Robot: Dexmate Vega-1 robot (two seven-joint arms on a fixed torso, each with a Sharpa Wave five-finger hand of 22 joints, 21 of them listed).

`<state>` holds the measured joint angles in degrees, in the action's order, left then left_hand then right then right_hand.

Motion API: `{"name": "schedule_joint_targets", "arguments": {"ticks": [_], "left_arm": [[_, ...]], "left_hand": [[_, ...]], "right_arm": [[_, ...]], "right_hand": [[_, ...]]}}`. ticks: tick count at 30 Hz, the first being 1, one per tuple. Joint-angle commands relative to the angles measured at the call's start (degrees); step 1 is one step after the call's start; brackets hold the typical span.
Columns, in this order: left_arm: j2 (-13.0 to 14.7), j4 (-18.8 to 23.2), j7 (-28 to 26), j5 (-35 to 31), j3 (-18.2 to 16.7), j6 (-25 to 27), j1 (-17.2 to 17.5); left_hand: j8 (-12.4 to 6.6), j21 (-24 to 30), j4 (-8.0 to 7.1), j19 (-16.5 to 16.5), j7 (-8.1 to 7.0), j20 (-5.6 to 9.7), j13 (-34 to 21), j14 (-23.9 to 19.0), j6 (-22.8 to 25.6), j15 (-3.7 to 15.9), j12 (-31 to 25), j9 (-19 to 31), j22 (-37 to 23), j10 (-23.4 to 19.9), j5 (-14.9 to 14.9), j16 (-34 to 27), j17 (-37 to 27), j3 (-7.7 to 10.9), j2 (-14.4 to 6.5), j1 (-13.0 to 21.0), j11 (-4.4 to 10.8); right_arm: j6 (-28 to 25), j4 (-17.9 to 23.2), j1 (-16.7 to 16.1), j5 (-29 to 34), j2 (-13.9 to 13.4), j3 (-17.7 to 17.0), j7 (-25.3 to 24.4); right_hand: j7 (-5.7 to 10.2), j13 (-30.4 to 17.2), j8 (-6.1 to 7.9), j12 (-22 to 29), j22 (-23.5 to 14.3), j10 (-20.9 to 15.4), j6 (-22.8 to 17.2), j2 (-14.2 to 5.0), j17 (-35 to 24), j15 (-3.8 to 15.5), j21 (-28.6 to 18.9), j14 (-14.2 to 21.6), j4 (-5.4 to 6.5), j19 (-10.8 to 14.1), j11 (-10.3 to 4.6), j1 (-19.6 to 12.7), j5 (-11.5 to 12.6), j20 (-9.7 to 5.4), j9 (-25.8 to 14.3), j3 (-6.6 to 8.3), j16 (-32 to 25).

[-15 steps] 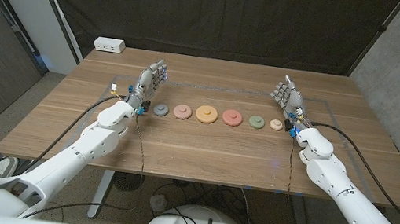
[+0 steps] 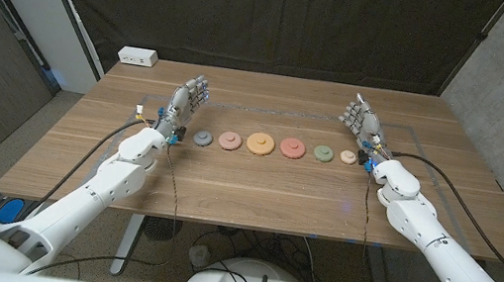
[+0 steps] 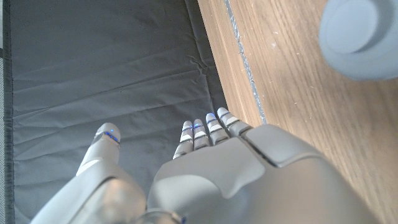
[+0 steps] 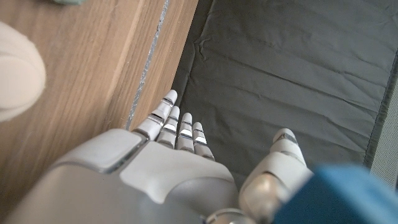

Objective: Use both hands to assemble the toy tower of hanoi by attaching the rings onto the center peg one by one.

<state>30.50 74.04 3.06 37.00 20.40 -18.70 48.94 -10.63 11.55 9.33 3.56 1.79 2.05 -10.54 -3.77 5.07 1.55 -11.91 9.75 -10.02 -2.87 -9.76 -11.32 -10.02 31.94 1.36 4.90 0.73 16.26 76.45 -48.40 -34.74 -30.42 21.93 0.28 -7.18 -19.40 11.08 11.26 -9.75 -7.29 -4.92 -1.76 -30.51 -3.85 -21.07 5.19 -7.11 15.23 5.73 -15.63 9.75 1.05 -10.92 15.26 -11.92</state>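
Observation:
Several round rings lie in a row across the table's middle: grey-blue point(image 2: 202, 138), salmon point(image 2: 229, 141), yellow point(image 2: 261, 143), coral point(image 2: 292, 147), green point(image 2: 323, 154) and cream point(image 2: 348, 157). My left hand point(image 2: 188, 101) stands at the row's left end, just beyond the grey-blue ring point(image 3: 360, 34), fingers straight and apart, holding nothing. At the right end my right hand point(image 2: 363, 120) is raised behind the cream ring point(image 4: 18, 71), also spread and empty. The wrist views show the back of each hand, left point(image 3: 230, 168) and right point(image 4: 155, 168), pointing toward the table's far edge.
A white power strip point(image 2: 137, 57) lies at the table's back left corner. A thin tape line point(image 2: 413, 135) runs along the far part of the tabletop. A black curtain hangs behind the table, and a concrete wall stands at the right.
Both hands and the rings are where they were. On the floor at the lower left, a white shape has given way to blue ones.

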Motion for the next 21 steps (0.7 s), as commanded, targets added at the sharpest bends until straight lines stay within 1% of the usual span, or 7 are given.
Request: {"name": "schedule_joint_targets", "arguments": {"ticks": [1,5,8,10,14,20,21], "left_arm": [[0.7,0.6,-0.7,-0.3,-0.7,-0.9,1.1],[0.9,1.0,-1.1,-0.5,-0.7,-0.7,1.2],[1.0,1.5,-2.1,-1.1,-0.6,-0.4,1.3],[0.9,1.6,-2.2,-1.0,-0.6,-0.2,1.3],[0.6,1.6,-2.6,-1.1,-0.5,0.0,1.2],[0.4,1.9,-3.1,-1.3,-0.2,0.6,1.0],[0.4,1.9,-3.2,-1.3,-0.2,0.7,1.0]], "left_hand": [[-0.96,0.6,-0.04,1.6,-0.81,1.85,-0.1,-2.1,2.3,0.10,-0.5,0.3,-0.1,-1.4,-0.3,-0.5,-0.2,0.38,-0.2,1.0,0.32],[-1.05,0.7,-0.03,2.2,-0.95,1.57,-0.1,-3.6,3.2,0.21,-0.5,0.3,-0.1,-1.9,-0.3,-0.8,-0.2,0.43,-0.2,1.1,0.55],[-0.85,1.1,-0.03,3.6,-0.94,0.60,-0.1,-4.5,3.4,0.10,-0.5,0.3,-0.2,-2.2,-0.3,-0.9,-0.2,0.47,-0.3,1.2,0.73],[-0.55,1.7,-0.11,5.9,-1.00,0.25,-0.1,-7.5,3.5,-0.37,-0.4,0.4,-0.3,-2.4,-0.3,-1.5,-0.4,0.43,-0.2,1.2,0.94],[-0.32,2.5,-0.10,8.4,-1.23,0.13,-0.2,-9.8,3.4,-0.30,-0.3,0.4,-0.4,-2.8,-0.3,-1.9,-0.5,0.47,-0.2,1.3,0.68],[-0.13,3.6,-0.28,11.8,-1.29,-0.45,-0.2,-14.4,3.3,-0.09,-0.4,0.4,-0.7,-3.5,-0.3,-2.7,-0.7,0.50,-0.3,1.1,0.69],[-0.13,3.8,-0.33,12.6,-1.21,-0.62,-0.2,-15.4,3.3,-0.06,-0.4,0.4,-0.8,-3.6,-0.3,-2.9,-0.8,0.50,-0.3,1.0,0.25]], "right_arm": [[-1.0,1.2,-0.1,1.0,-0.5,0.4,-0.8],[-1.1,1.5,-0.1,1.1,-0.8,0.3,-1.0],[-0.7,1.1,-0.1,1.1,-0.6,0.2,-1.2],[-0.4,0.3,0.3,1.0,-0.4,0.3,-0.6],[-0.3,-0.3,0.6,1.1,-0.6,0.4,0.1],[-0.2,-0.9,0.8,1.0,-0.7,0.3,0.6],[-0.2,-0.9,0.8,0.9,-0.7,0.3,0.7]], "right_hand": [[-0.45,0.2,0.41,0.6,-0.3,-1.3,-0.4,-0.51,0.1,0.15,-0.3,1.5,-0.12,1.4,0.20,-0.3,0.3,0.27,-0.2,0.33,-0.9],[0.05,0.5,0.32,0.6,-0.4,-1.7,-0.2,-0.86,0.2,0.19,-0.5,2.9,-0.22,2.6,0.22,-0.5,0.3,0.66,-0.2,0.46,-1.4],[0.47,0.9,0.36,0.7,-0.4,-2.1,-0.2,-1.06,0.4,0.23,-0.8,4.5,-0.31,4.0,-0.12,-0.6,0.4,0.74,-0.2,0.50,-2.0],[1.51,1.5,0.39,0.8,-0.4,-2.8,-0.2,-1.18,0.6,1.26,-1.2,6.6,-0.53,6.3,-1.25,-0.8,0.4,0.47,-0.2,0.52,-2.7],[2.77,2.3,0.47,0.8,-0.5,-3.6,-0.2,-1.29,0.9,1.58,-1.7,9.9,-0.79,8.9,-2.52,-1.1,0.4,0.18,-0.2,0.54,-3.8],[4.12,3.2,0.40,0.8,-0.6,-4.4,0.2,-1.39,1.1,1.53,-2.5,14.4,-0.87,12.6,-1.94,-1.2,0.4,0.97,-0.3,0.42,-5.4],[4.21,3.3,0.41,0.8,-0.7,-4.5,0.2,-1.41,1.1,1.51,-2.6,15.2,-0.86,12.9,-1.94,-1.2,0.4,1.09,-0.3,0.40,-5.7]]}}
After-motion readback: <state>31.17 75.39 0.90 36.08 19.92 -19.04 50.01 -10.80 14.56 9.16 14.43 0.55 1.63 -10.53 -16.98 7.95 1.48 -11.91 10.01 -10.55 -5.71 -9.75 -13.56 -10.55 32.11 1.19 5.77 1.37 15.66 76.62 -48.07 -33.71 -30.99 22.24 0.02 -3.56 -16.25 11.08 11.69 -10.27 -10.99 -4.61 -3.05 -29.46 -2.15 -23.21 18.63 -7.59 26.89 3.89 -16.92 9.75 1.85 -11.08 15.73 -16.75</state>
